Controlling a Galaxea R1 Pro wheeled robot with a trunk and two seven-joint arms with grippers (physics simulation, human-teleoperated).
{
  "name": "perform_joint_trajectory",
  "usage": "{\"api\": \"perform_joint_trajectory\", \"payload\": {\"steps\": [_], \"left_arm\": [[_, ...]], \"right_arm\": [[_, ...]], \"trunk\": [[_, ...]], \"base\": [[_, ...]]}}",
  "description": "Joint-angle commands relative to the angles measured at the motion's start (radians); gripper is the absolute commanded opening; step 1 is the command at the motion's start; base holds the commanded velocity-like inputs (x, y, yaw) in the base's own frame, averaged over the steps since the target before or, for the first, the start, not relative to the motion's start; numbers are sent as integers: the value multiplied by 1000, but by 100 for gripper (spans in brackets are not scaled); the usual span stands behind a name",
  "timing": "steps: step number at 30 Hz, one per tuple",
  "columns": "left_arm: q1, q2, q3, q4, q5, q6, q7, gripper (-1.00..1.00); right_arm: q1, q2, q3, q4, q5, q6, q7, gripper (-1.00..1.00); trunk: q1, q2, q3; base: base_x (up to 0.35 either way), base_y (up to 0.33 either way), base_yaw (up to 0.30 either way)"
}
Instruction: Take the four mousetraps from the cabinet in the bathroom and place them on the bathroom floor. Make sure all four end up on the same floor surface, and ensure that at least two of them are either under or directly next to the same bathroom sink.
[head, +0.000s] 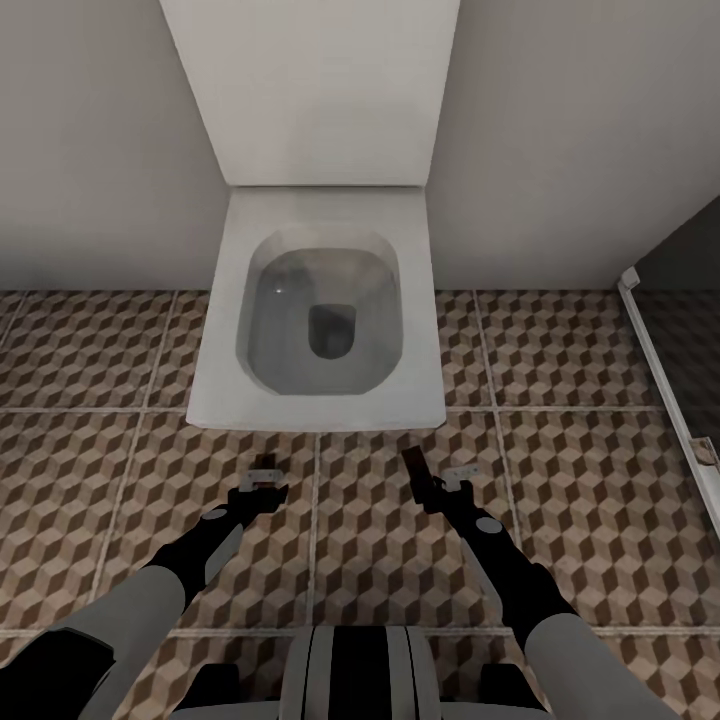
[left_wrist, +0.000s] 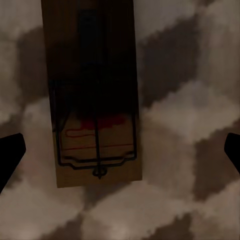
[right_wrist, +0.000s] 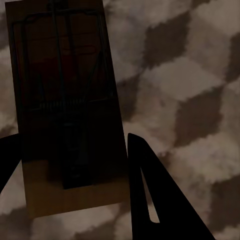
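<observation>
- In the left wrist view the left gripper's fingers (left_wrist: 11, 155) stand wide apart, one at each side of the picture; a mousetrap (left_wrist: 92, 95) is seen face-on between them, against the floor pattern, touching neither finger.
- In the right wrist view the right gripper's fingers (right_wrist: 150, 185) close narrowly on either side of a second mousetrap (right_wrist: 65, 110), gripping its plain wooden end; the wire end points away.
- In the head view that held mousetrap (head: 415, 468) shows as a dark strip at the right gripper (head: 432, 488), above the bathroom floor (head: 580, 480).
- The left gripper (head: 262, 488) hangs low over the floor, its arm reaching forward from the lower left; the right arm reaches forward from the lower right.
- Both grippers sit just before the front edge of a white toilet (head: 318, 320).
- Bare tile lies open to both sides; a pale frame edge (head: 665, 385) runs along the far right.
</observation>
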Motion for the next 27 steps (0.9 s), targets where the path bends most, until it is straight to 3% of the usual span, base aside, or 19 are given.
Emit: {"api": "perform_joint_trajectory", "payload": {"steps": [1,7,18,27], "left_arm": [[0,1,-6,0,9,0,-1,100],[0,1,-5,0,9,0,-1,100],[0,2,-6,3,9,0,-1,100],[0,1,-6,3,9,0,-1,100]], "right_arm": [[0,0,0,-1,-6,6,3,-100],[0,4,1,4,-6,7,4,-100],[0,45,9,46,-5,10,2,-100],[-7,47,11,50,-5,96,1,-100]], "trunk": [[0,0,0],[0,0,0],[0,0,0],[0,0,0]], "base": [[0,0,0],[0,0,0],[0,0,0],[0,0,0]]}}
